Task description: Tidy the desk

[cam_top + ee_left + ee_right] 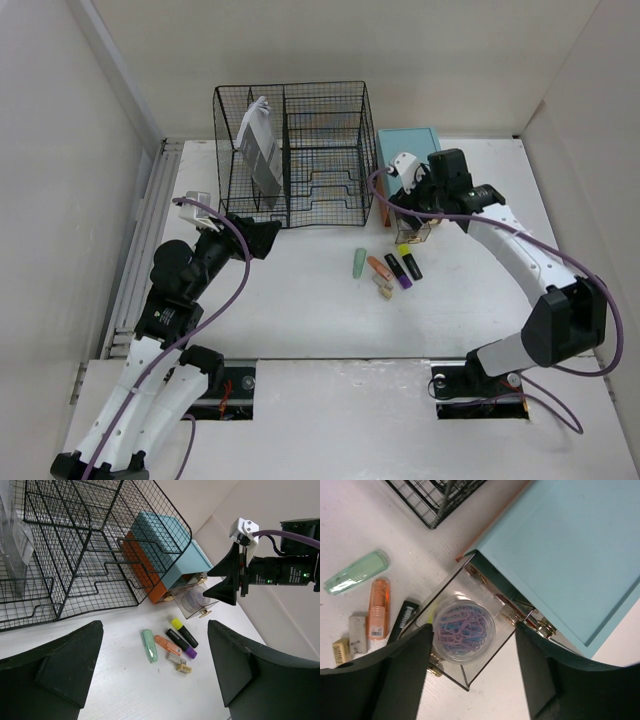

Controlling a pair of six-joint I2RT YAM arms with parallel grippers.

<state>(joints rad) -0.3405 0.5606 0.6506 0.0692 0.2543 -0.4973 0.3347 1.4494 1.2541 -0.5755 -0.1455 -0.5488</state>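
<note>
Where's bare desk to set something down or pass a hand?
Bare: wide strip of desk between the highlighter cluster and the arm bases; also between the left gripper and the green case. Crowded: mesh organizer front across to the open clear drawer, under the right gripper.

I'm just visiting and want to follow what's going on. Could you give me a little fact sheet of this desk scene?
Surface: white desk
Storage: black wire-mesh organizer at the back, grey packet standing in its left compartment
Box: teal drawer box, its clear drawer pulled out, holding a tub of paper clips
Loose items: pale green item, orange highlighter, two black highlighters
Left gripper: open, empty, facing the organizer
Right gripper: open, empty, over the clear drawer
</note>
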